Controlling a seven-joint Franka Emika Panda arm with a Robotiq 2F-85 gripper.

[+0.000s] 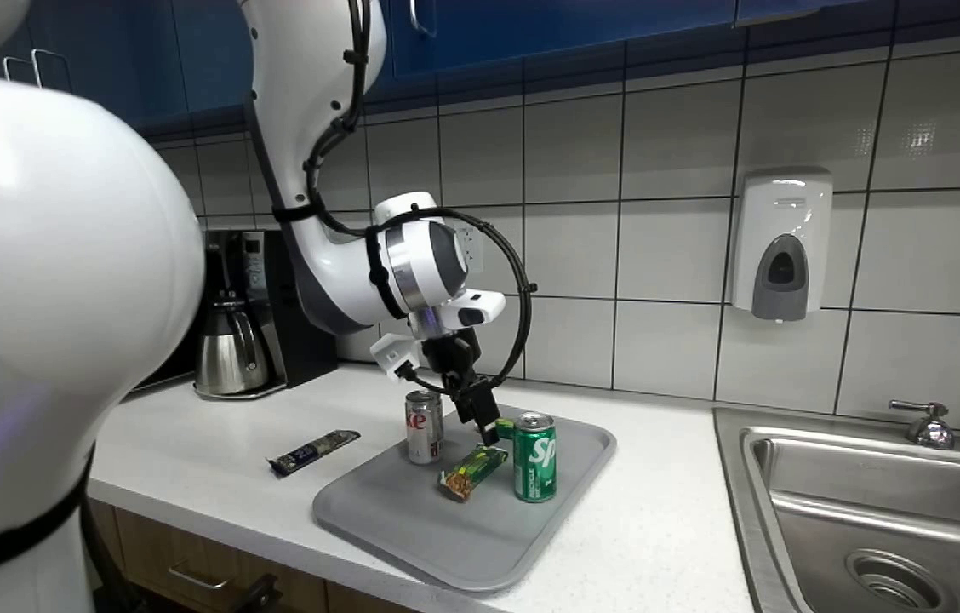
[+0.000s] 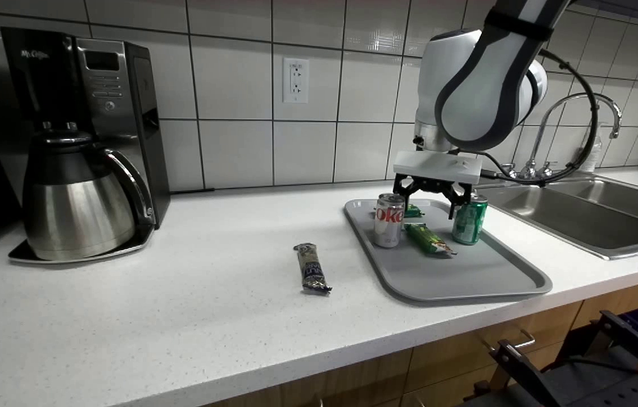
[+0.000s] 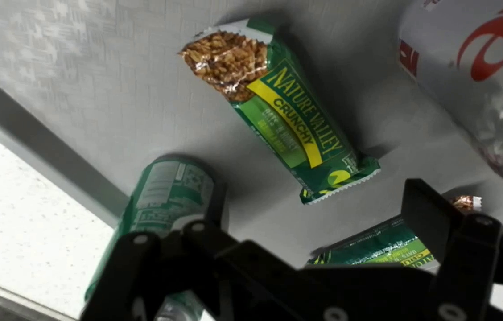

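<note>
My gripper (image 1: 487,432) is open and empty, pointing down above the grey tray (image 2: 455,282). Its black fingers are spread in an exterior view (image 2: 429,211) and in the wrist view (image 3: 317,192). A green Nature Valley bar (image 3: 287,116) lies just ahead of the fingers on the tray. A second green bar (image 3: 381,245) lies beneath the gripper, partly hidden by it; it also shows in an exterior view (image 2: 413,211). A silver Diet Coke can (image 2: 388,226) and a green Sprite can (image 1: 534,464) stand upright on the tray, one near each finger. Contact between finger and can cannot be told.
A dark nut bar (image 2: 312,268) lies on the white counter beside the tray. A coffee maker with a steel carafe (image 2: 78,203) stands at the back. A steel sink (image 1: 871,511) lies past the tray's Sprite side. A soap dispenser (image 1: 782,243) hangs on the tiled wall.
</note>
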